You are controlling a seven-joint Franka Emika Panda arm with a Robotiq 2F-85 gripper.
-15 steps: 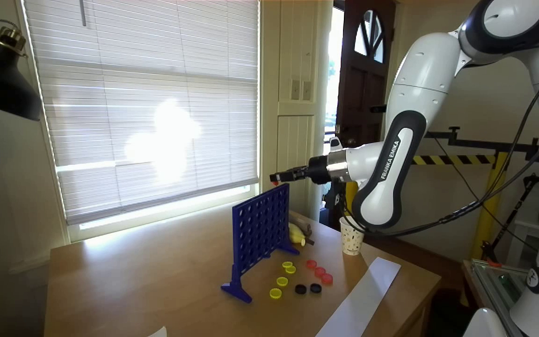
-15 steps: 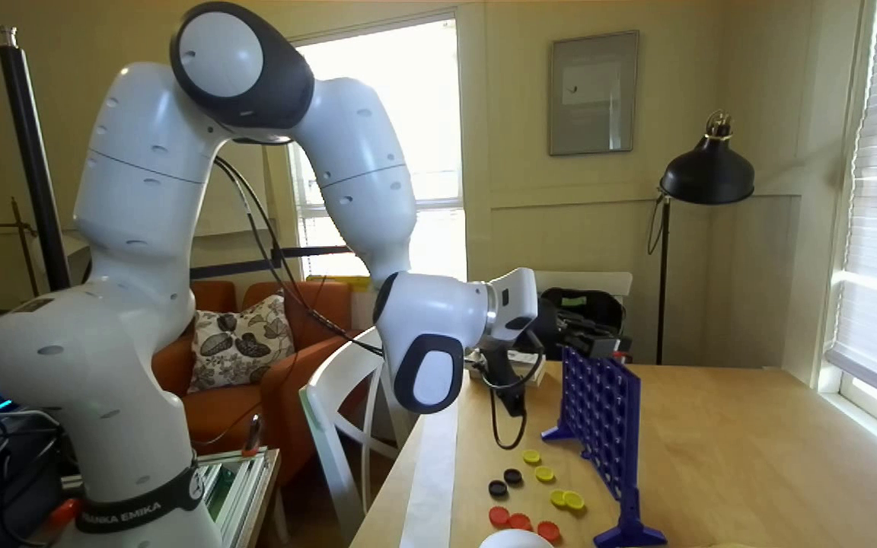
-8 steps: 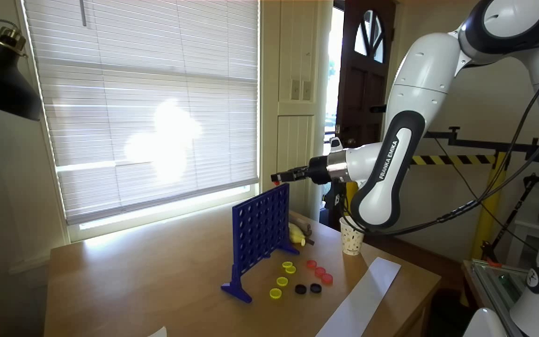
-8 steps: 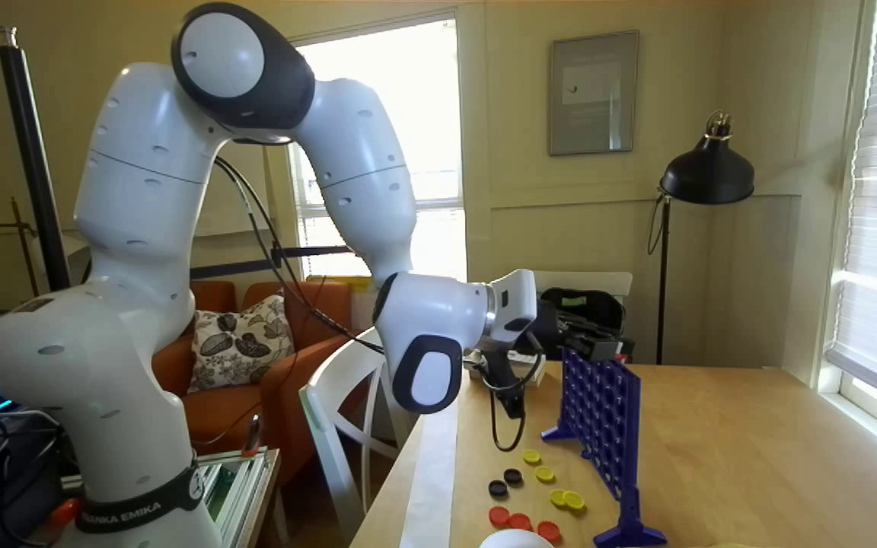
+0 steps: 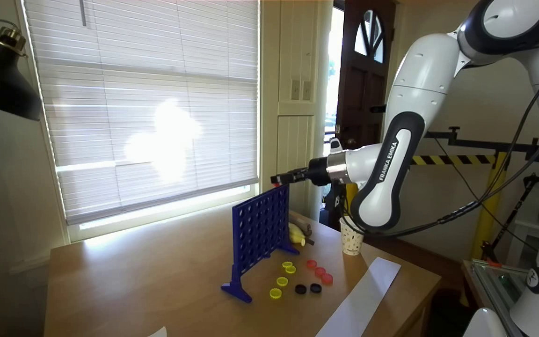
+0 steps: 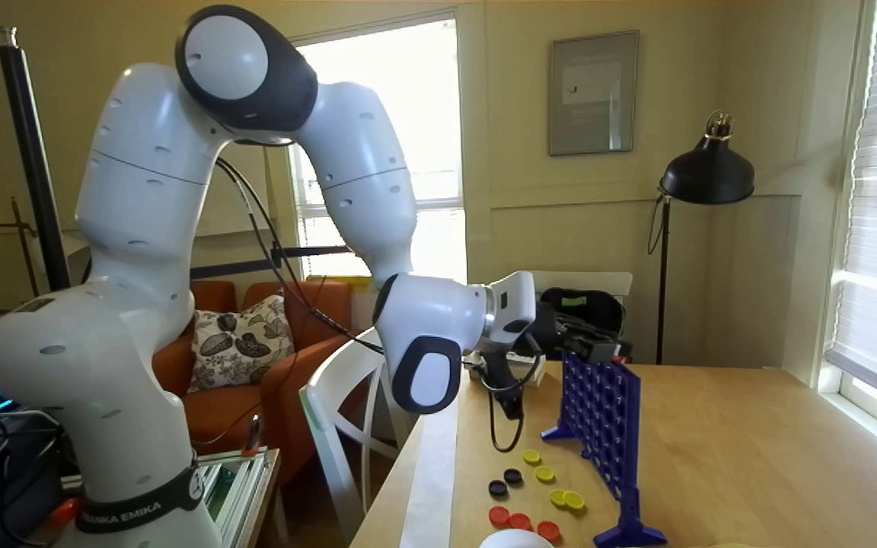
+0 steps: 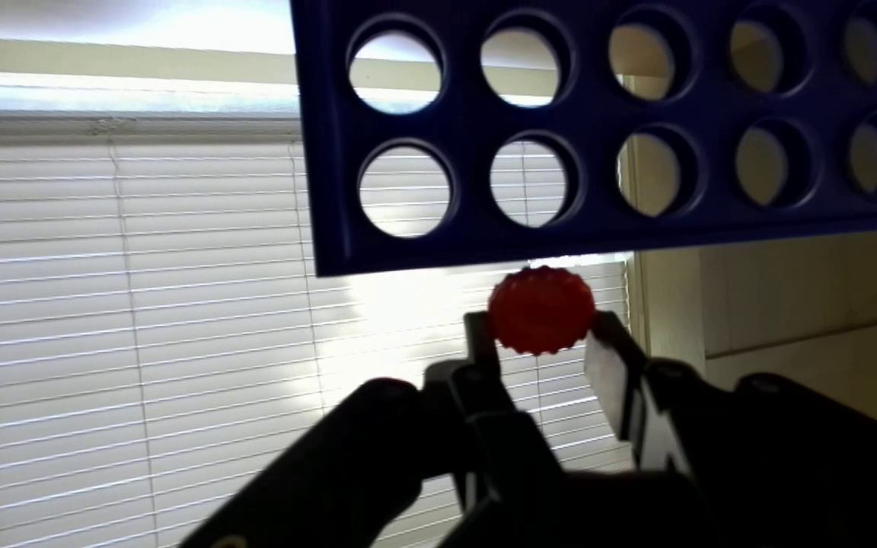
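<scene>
Sunlit blinds (image 5: 110, 107) rise beyond the claw (image 7: 542, 327), clamped on a red disc (image 7: 542, 308) at the top edge of a blue rack (image 5: 261, 228), disc-to-rack contact unclear. Open air lies above the claw; the wooden tabletop (image 5: 148, 281) spreads well below. Compared with a second earlier, claw and disc sit slightly lower, nearer that edge.

Strong daylight backlight, uneven exp.
Blinds (image 5: 152, 112) w/ blown-out glare patch in ext. view; bg window (image 6: 437, 137) clipped white; wrist view: gripper (image 7: 543, 326) underexp., near-black.
</scene>
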